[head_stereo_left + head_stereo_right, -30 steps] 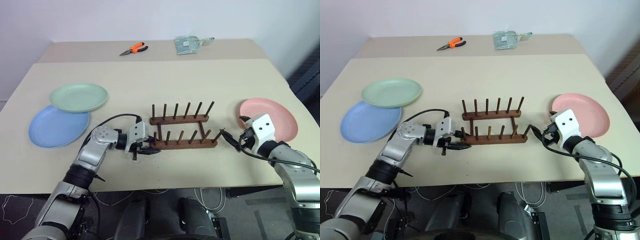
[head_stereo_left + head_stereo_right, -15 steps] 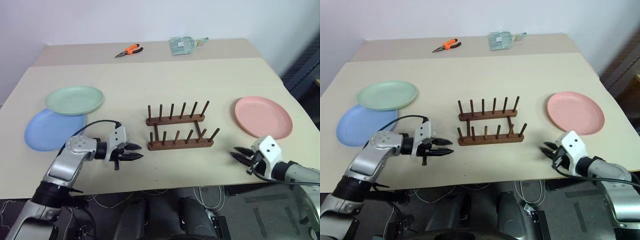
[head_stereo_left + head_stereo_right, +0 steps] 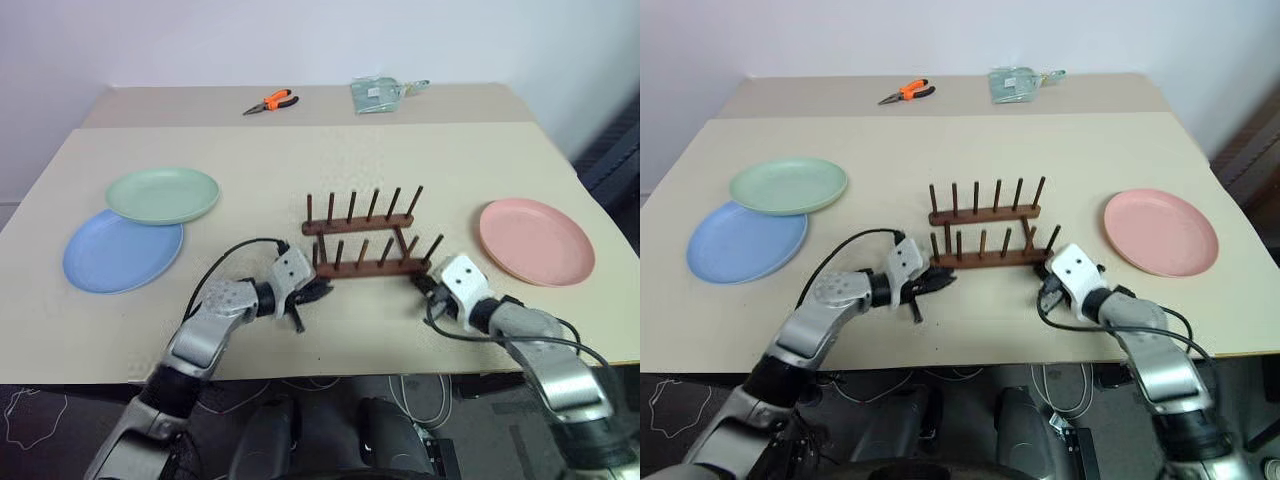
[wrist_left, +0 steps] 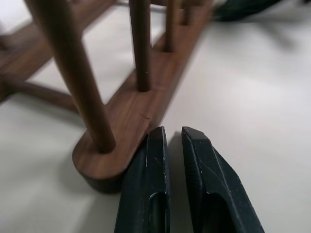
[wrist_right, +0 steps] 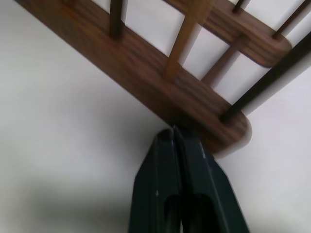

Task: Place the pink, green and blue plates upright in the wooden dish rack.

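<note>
**Both grippers closed at the ends of the dish rack's near rail**

Left gripper [image 4: 172,145] has its two black fingers nearly together, a thin gap between them, gripping nothing; its tips sit at the rounded left end of the near rail of the wooden dish rack [image 3: 370,243]. Right gripper [image 5: 173,133] is fully closed and empty, tips pressed to the near rail close to its right end.

Counts: one rack with two rows of pegs, three plates, two grippers, one pair of orange-handled pliers [image 3: 270,101], one clear bag [image 3: 378,92].

Places relative to the rack: the pink plate [image 3: 536,241] lies flat to its right, well apart. The green plate [image 3: 162,194] lies flat to its left, also well apart, overlapping the far edge of the blue plate [image 3: 122,250]. Pliers and bag sit far behind the rack at the back of the table [image 3: 300,150]. No plate stands in the rack.

Pose: both forearms reach forward low over the table and angle inward, so the grippers point toward each other from opposite ends of the rack, tilted slightly downward.

Half a second ago both grippers were drawn back nearer the front edge, clear of the rack; they have since come in to its ends. A second ago the two stood open at those ends; both have since closed. The plates lie as they did.
</note>
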Action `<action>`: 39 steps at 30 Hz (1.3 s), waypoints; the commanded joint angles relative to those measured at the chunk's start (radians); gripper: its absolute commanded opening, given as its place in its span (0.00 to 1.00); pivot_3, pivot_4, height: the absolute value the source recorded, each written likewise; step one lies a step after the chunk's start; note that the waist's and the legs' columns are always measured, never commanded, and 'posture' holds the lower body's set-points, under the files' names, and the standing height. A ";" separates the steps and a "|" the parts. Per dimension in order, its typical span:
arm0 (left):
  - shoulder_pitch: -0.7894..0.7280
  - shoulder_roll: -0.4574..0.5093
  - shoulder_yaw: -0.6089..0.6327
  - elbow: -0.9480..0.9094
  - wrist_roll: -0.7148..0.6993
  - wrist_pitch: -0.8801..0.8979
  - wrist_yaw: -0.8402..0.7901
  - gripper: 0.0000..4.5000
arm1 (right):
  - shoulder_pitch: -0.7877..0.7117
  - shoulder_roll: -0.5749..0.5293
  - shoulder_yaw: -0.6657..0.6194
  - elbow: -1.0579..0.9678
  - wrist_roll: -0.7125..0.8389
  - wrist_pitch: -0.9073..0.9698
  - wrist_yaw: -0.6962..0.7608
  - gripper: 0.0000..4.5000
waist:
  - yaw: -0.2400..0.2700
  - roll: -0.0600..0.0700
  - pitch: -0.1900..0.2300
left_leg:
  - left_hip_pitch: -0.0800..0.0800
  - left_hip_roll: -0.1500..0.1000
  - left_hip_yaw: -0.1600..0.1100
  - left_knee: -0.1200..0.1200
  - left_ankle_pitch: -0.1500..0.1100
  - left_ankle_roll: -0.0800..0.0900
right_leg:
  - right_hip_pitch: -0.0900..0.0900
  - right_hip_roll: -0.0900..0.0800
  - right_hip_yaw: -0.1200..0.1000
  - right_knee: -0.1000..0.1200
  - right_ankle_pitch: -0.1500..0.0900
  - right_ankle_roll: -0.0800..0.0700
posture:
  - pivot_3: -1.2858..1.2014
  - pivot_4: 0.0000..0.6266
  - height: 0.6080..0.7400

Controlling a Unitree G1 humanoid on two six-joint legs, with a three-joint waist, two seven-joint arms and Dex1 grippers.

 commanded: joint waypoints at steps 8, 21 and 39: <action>0.064 0.057 0.047 -0.019 -0.024 0.005 -0.009 0.17 | -0.037 0.010 -0.030 -0.034 0.074 -0.008 0.069 0.12 | -0.010 0.000 -0.001 | 0.001 0.000 0.000 -0.003 0.000 0.000 | 0.000 0.000 0.000 0.001 0.000 0.000 | 0.52 0.24 0.98; 0.156 0.216 0.146 -0.359 -0.262 0.125 -0.220 0.85 | 0.010 -0.241 -0.169 -0.018 -0.046 0.009 0.046 0.85 | -0.010 0.000 0.000 | -0.001 -0.001 0.000 -0.004 0.000 0.000 | -0.001 -0.001 0.000 -0.001 0.000 0.000 | 0.52 0.24 0.98; 0.094 0.170 0.062 -0.373 -0.257 0.116 -0.221 0.87 | -0.081 -0.193 -0.164 0.072 -0.121 -0.027 -0.083 0.01 | -0.005 0.001 0.000 | -0.001 -0.001 0.001 -0.004 0.000 0.000 | -0.001 0.000 0.000 -0.001 0.000 -0.001 | 0.52 0.24 0.98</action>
